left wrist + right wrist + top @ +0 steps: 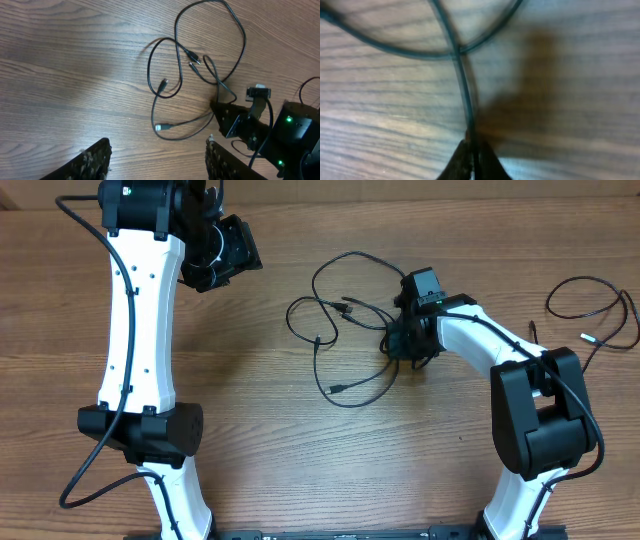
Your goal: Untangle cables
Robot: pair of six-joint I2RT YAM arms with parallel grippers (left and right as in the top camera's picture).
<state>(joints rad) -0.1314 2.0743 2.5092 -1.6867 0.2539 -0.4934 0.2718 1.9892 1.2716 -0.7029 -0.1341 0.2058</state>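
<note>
Wood-grain bench (260, 380), and the job looks barely begun: thin black plug-ended cables (345, 308) lie looped together mid-bench, one black cord (580, 278) apart at right, right hand (473, 157) pinched on a strand, left hand (159, 160) hovering wide, empty.

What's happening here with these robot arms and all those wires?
Two robot arms are sorting out a loose tangle of thin black cables on a wooden table. The right gripper is down at the tangle's edge, pinched shut on one strand. The left gripper hangs open above the table, holding nothing. One more thin cable lies by itself beyond the right arm, apart from the tangle.
</note>
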